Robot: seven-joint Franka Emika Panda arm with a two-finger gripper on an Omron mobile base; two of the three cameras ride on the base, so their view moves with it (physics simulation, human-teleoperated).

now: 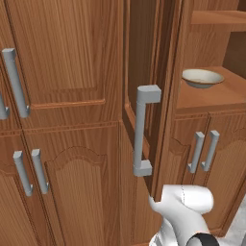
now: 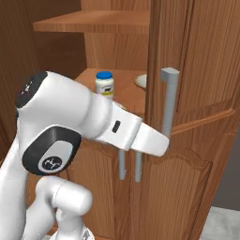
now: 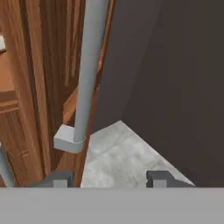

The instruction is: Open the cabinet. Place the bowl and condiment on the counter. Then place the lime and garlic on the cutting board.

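Two of the cabinet's upper doors stand swung out, at a slant to the base cameras, with their long grey handles [image 1: 142,129] facing me. On the bared wooden shelf sits the cream bowl [image 1: 202,78], and the blue-lidded condiment [image 2: 104,84] jar stands further left on the same shelf. In the hand view my gripper [image 3: 109,179] is open, its fingertips [image 3: 59,178] spread just below the right door handle's [image 3: 87,74] lower end and not touching it. My forearm [image 2: 140,133] reaches to the right door's edge. The lime, garlic, cutting board and counter are out of view.
Closed arched lower doors with paired grey handles [image 1: 204,151] sit under the shelf. A shut upper door with its handle [image 1: 14,81] is to the left. Beyond the open right door lie grey floor [image 3: 122,157] and a dark wall [image 3: 175,87].
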